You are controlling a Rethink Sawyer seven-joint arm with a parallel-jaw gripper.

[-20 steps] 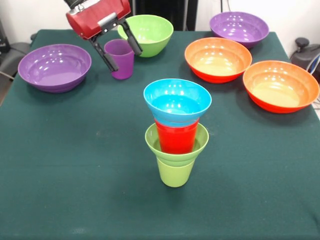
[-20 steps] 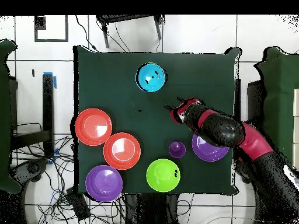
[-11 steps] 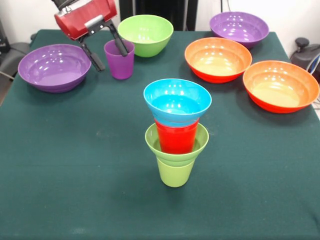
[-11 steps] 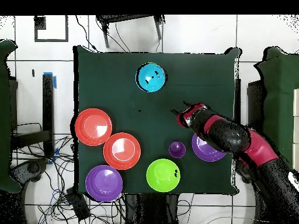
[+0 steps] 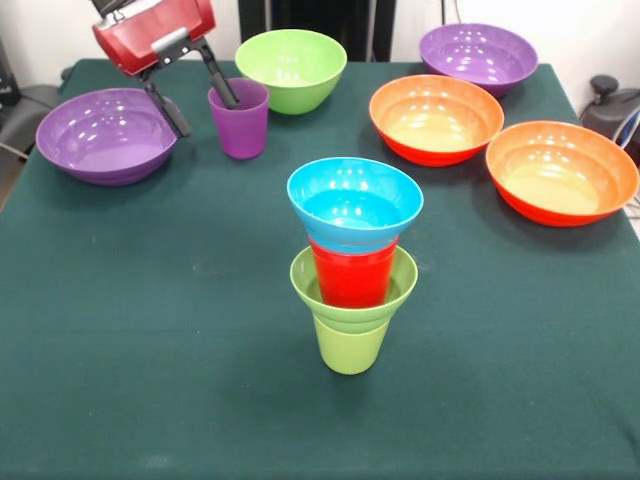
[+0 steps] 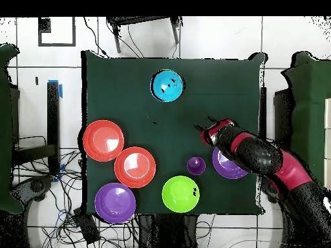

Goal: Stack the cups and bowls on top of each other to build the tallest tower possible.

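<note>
The tower [image 5: 352,270] stands mid-table: a lime-green cup [image 5: 350,345], a small lime-green bowl [image 5: 398,288], a red cup [image 5: 353,275] and a small blue bowl [image 5: 355,203] on top. From overhead only the blue bowl [image 6: 167,86] of it shows. A purple cup [image 5: 240,120] [image 6: 196,165] stands upright and alone near a medium lime-green bowl [image 5: 292,68] [image 6: 180,194]. My gripper [image 5: 207,116] [image 6: 205,123] hangs open and empty between the purple cup and a wide purple bowl [image 5: 108,133] [image 6: 229,166]. One fingertip overlaps the cup's rim in the front view.
Two wide orange bowls [image 5: 436,118] [image 5: 562,170] sit on the right of the front view, with a second wide purple bowl [image 5: 478,55] behind them. Overhead, the orange bowls [image 6: 103,140] [image 6: 135,166] and that purple bowl [image 6: 116,202] lie at the left.
The open gripper has drifted left in the front view, from around the purple cup toward the wide purple bowl. The cups and bowls have not moved.
</note>
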